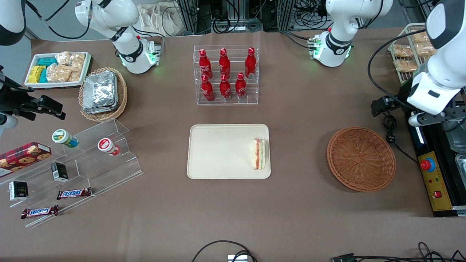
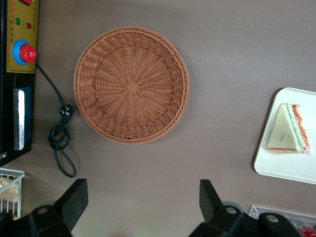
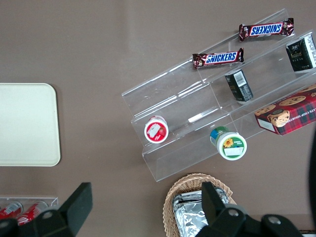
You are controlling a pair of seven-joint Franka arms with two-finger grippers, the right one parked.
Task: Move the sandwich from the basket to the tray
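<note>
The left arm's gripper hangs high above the brown table at the working arm's end, with its two black fingers spread wide apart. Nothing sits between them and they touch nothing.

Seen from the wrist camera, the round reddish-brown wicker basket lies below the gripper on the tabletop, holding nothing; its woven floor and rim are in full view. In the front view the basket sits nearer to the front camera than the gripper.

The sandwich is well away from the gripper, toward the middle of the table. It rests on the cream tray, just inside the tray's edge that is closest to the basket. It is a wrapped triangular wedge of white bread, and its red-orange filling edge faces upward in the front view. The wrist camera also catches the sandwich standing on its edge midway along the side of the tray, apart from the basket, with bare table between them.

Beside the basket, at the table's end under the working arm, a yellow control box carries a red button, and a black cable loops on the table next to it.
</note>
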